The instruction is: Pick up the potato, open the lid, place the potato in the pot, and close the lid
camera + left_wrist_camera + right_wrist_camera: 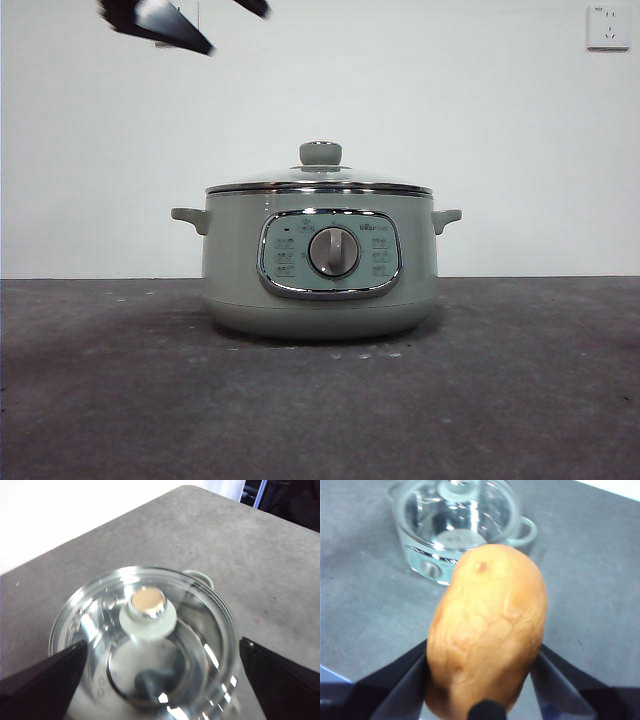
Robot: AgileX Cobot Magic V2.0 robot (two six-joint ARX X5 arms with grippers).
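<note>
The right gripper [482, 680] clamps the potato [487, 630] beside the pot [320, 270]; the left gripper [160, 680], spread wide above the lid [145, 640] (not yet lifted), must descend onto the knob [147, 611].

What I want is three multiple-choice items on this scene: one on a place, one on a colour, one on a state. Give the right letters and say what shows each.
1. Where is the potato?
A. inside the pot
B. between the jaws of the right hand
C. lying beside the pot

2. What colour is the pot's body?
A. red
B. sage green
C. black

3. How is the lid?
A. seated on the pot
B. lifted clear of the pot
C. leaning against the pot's side

Answers:
1 B: the right wrist view shows the jaws closed on the potato, with the pot beyond it.
2 B: the front view shows a pale green body around the chrome-framed panel.
3 A: the lid's chrome rim sits on the pot in the front view, and the left hand is open above it, gripping nothing.
</note>
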